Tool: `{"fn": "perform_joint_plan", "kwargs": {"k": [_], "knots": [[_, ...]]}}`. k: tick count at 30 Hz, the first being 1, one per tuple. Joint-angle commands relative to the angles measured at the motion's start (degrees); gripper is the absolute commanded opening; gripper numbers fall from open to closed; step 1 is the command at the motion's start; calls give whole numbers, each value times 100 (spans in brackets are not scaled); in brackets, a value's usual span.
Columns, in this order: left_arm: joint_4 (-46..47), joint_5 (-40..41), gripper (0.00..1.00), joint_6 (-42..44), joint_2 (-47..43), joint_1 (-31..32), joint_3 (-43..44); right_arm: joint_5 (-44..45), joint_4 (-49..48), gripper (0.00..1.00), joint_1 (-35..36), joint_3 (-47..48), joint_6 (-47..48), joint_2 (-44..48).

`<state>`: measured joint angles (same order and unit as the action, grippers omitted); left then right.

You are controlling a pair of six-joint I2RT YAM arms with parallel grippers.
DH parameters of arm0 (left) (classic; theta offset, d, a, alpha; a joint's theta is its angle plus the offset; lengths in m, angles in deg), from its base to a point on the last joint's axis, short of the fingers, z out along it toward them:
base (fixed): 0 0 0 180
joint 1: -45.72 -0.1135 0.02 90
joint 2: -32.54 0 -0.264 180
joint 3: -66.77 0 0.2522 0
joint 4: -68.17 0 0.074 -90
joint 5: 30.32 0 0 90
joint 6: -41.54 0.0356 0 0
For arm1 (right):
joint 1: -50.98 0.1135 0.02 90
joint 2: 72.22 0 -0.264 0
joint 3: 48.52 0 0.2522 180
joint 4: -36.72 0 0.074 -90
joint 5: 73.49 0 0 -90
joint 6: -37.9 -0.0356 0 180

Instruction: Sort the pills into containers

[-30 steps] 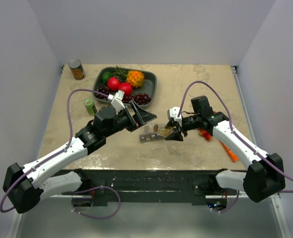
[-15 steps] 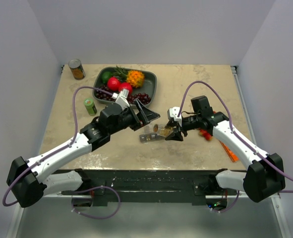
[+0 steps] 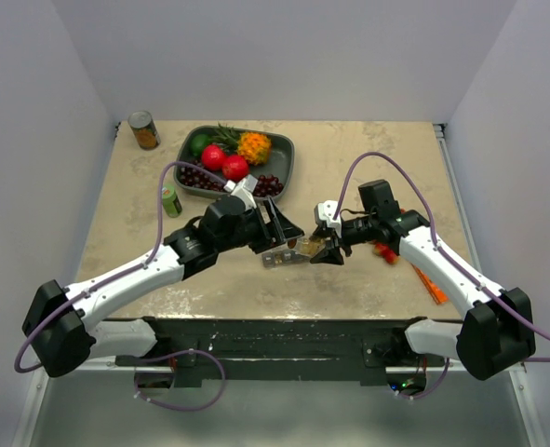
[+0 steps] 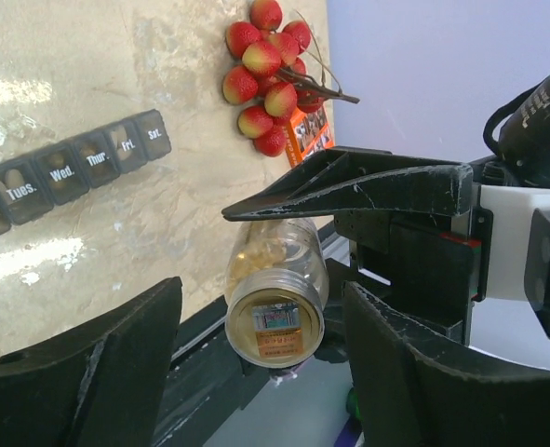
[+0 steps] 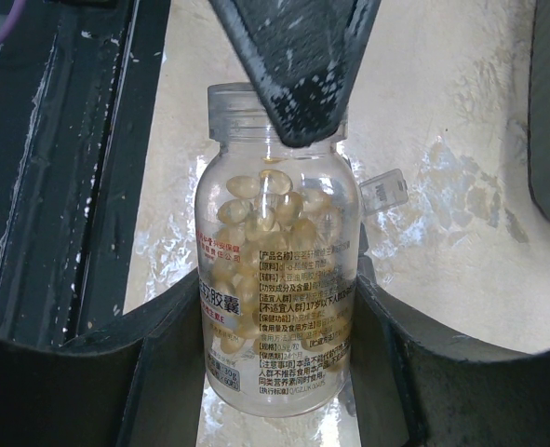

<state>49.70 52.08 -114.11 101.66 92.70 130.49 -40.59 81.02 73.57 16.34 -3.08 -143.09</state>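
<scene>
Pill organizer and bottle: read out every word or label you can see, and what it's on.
"Tues." - pill organizer lid
"Wed." - next lid
"Thur." - next lid
"Fri." - next lid
"Sat." - end lid
Label on the pill bottle: Chinese print, too small to read.
The sticker on the bottle's base: blurred.

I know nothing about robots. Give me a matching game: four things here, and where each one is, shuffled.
1 tin can
2 pill bottle
3 weekday pill box
4 grapes

A lying flat near the middle of the table
B in the dark tray
C held in the right gripper
D standing at the far left corner

Pairs: 1-D, 2-C, 3-A, 4-B
</scene>
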Motion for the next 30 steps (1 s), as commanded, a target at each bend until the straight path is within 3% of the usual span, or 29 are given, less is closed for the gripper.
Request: {"fn": "perform_joint_plan", "kwargs": {"k": [1, 10, 14, 18, 20, 21, 22, 24, 25, 27, 28, 30], "knots": [[76, -216, 73, 219, 75, 92, 331, -108, -180, 0, -9, 173, -15, 38], [67, -365, 59, 342, 154, 162, 339, -73, -233, 0, -9, 164, -67, 56], [93, -497, 30, 508, 215, 171, 331, -99, -225, 0, 0, 164, -76, 47], [260, -620, 15, 1079, 260, 171, 313, -196, -216, 0, 0, 156, -76, 47], [670, -847, 8, 1982, 260, 154, 217, -249, -189, 0, 0, 164, -50, 56], [882, -1354, 3, 2421, 260, 145, 138, -318, -163, 0, -9, 164, -24, 65], [1467, -1828, 0, 3408, 251, 92, 33, -337, -128, 0, 0, 173, -15, 65], [2304, -3440, 0, 4302, 216, 57, -476, -389, -119, 0, 0, 173, 3, 82], [2630, -3685, 0, 5063, 216, 39, -591, -416, -110, 0, 0, 173, 20, 74], [2511, -4099, 0, 5875, 321, 39, -548, -442, -101, 0, -9, 173, 38, 73], [2258, -3918, 4, 6497, 356, 39, -496, -442, -93, 0, 0, 173, 38, 73], [2124, -3376, 15, 6880, 461, 22, -346, -442, -84, 0, 0, 173, 38, 74]]}}
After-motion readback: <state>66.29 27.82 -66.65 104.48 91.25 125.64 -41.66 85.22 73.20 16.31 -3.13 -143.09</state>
